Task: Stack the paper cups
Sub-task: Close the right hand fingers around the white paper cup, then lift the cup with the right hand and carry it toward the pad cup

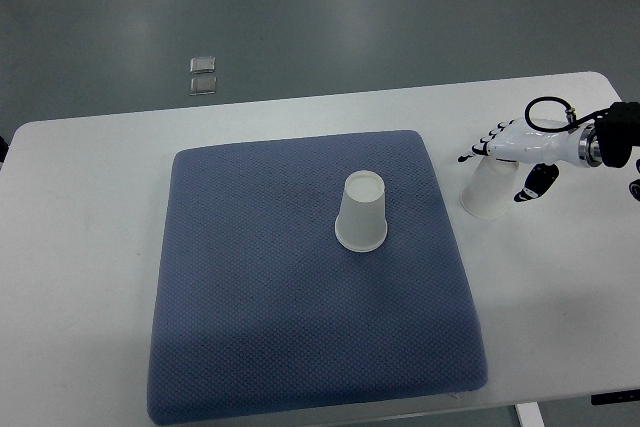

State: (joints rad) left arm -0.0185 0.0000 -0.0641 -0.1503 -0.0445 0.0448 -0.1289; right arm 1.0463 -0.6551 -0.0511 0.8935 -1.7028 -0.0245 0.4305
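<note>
Our right hand (515,152) is reaching in from the right edge, its fingers (480,143) curling over the top of a white paper cup (486,192) and its dark-tipped thumb (537,181) near the cup's right side, so we are reaching for that cup; the cup is standing upside down on the bare white table (80,247), just beside the right edge of the blue pad (250,327); a black cable (548,107) is looping above our wrist. Working from the near edge outward, we are seeing the pad's front edge lying close to the table's near edge; the pad is covering most of the middle of the table; a second white paper cup (362,211) is standing upside down on the pad, a little right of its centre, its narrow base facing up and its wide mouth resting on the fabric; it is sitting well apart from the cup we are reaching for. Beyond the table's far edge, two small square plates (203,74) are lying on the grey floor (400,7), one just behind the other.
</note>
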